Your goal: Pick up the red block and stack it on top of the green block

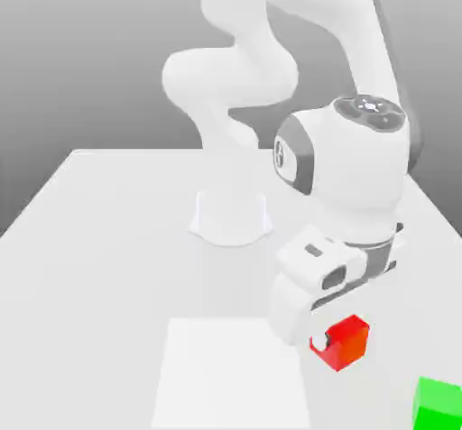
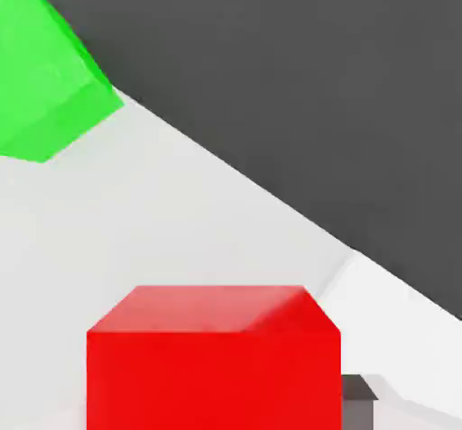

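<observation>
Nearest, the green block [image 1: 439,404] sits on the white table [image 1: 108,239] at the exterior view's lower right, apart from the red block [image 1: 343,342], which the gripper [image 1: 318,340] pinches just off the surface beside a pale square mat [image 1: 230,374], the arm's base [image 1: 230,216] behind.

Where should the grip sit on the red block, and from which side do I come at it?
Grip the red block across two opposite flat side faces, coming from above. It is a plain cube held just off the table, so parallel faces suit the two fingers. The gripper is already shut on it this way.
</observation>
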`<state>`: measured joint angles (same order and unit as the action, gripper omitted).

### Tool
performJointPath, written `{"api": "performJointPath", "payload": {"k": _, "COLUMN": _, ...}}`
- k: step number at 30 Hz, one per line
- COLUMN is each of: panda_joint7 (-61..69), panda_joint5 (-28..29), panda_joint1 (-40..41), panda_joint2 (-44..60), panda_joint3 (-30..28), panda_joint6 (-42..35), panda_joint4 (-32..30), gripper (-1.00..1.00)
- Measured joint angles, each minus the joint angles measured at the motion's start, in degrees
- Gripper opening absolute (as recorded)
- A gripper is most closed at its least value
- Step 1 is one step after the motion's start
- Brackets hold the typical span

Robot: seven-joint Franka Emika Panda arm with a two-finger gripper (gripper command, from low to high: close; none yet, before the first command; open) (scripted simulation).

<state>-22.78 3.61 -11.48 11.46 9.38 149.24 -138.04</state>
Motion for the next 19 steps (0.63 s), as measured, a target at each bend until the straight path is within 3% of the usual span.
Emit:
{"api": "performJointPath", "payload": {"k": 4, "panda_joint7": 8.1, "panda_joint5": 2.28, "panda_joint1": -2.3, "panda_joint2": 3.99, "panda_joint3": 3.82, "panda_joint6": -4.71, "panda_joint4": 8.34, "gripper": -1.0}}
{"api": "performJointPath", "payload": {"k": 8, "panda_joint7": 8.14, "panda_joint5": 5.6, "panda_joint1": -4.21, "panda_joint2": 11.32, "panda_joint3": 2.96, "panda_joint6": -0.04, "panda_joint4": 10.74, "gripper": -1.0}}
{"api": "performJointPath", "payload": {"k": 9, "panda_joint7": 7.81, "panda_joint5": 6.18, "panda_joint1": -4.54, "panda_joint2": 12.68, "panda_joint3": 2.57, "panda_joint6": 1.15, "panda_joint4": 10.89, "gripper": 1.0}}
{"api": "performJointPath", "payload": {"k": 15, "panda_joint7": 7.61, "panda_joint5": 6.5, "panda_joint1": -4.72, "panda_joint2": 13.36, "panda_joint3": 2.36, "panda_joint6": 1.77, "panda_joint4": 10.97, "gripper": 1.0}}
{"api": "performJointPath", "payload": {"k": 19, "panda_joint7": 9.34, "panda_joint5": 4.08, "panda_joint1": -3.61, "panda_joint2": 7.61, "panda_joint3": 3.93, "panda_joint6": -3.5, "panda_joint4": 10.65, "gripper": 1.0}}
